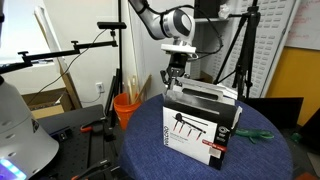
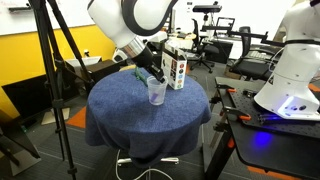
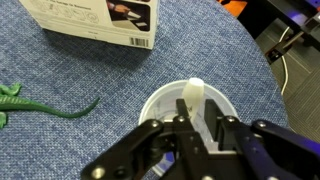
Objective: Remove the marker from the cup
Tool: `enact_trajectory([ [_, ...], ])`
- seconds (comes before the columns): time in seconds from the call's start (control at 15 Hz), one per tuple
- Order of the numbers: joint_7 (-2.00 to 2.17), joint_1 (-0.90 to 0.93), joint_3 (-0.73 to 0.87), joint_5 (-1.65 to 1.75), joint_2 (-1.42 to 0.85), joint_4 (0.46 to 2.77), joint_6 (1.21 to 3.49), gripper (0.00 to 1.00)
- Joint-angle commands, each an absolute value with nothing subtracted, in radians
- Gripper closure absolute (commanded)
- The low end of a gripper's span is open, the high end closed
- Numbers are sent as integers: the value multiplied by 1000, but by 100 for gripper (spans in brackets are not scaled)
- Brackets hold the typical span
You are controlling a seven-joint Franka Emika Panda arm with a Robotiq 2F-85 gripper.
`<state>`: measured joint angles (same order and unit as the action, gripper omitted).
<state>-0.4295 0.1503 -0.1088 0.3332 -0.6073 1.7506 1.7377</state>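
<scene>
A clear plastic cup (image 3: 160, 110) stands on the blue round table (image 3: 60, 140). A white marker (image 3: 192, 96) stands tilted in it, with its top sticking up past the rim. My gripper (image 3: 198, 125) is directly above the cup with its fingers reaching inside, and they are opening at the marker. An exterior view shows the gripper (image 2: 154, 77) just above the cup (image 2: 156, 93) near the table's middle. In an exterior view the gripper (image 1: 174, 78) hangs behind the box, which hides the cup.
A white and black box (image 1: 198, 125) stands upright next to the cup and also shows in an exterior view (image 2: 176, 68) and the wrist view (image 3: 95, 20). A green toy lizard (image 3: 30, 105) lies on the table. Tripods and an orange bucket (image 1: 126, 107) stand around it.
</scene>
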Motion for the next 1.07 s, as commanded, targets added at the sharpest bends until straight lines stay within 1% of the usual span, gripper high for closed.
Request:
enact_trajectory([
  [0.0,-424,150,-111,362,-636,1719,1696,42],
  [0.07,-424,150,-111,364,-643,1716,1694,36],
  [0.13,-423,149,-110,364,-649,1714,1694,77],
  [0.2,-424,148,-110,365,-653,1712,1692,73],
  [0.27,-424,147,-109,365,-658,1709,1692,74],
  [0.33,-425,146,-109,363,-663,1704,1691,80],
  [0.4,-425,144,-108,362,-668,1701,1690,89],
  [0.47,-424,143,-107,360,-674,1695,1687,96],
  [0.53,-424,141,-107,359,-677,1689,1681,98],
  [0.6,-423,140,-107,358,-680,1683,1677,94],
  [1.0,-412,142,-111,353,-657,1649,1650,94],
])
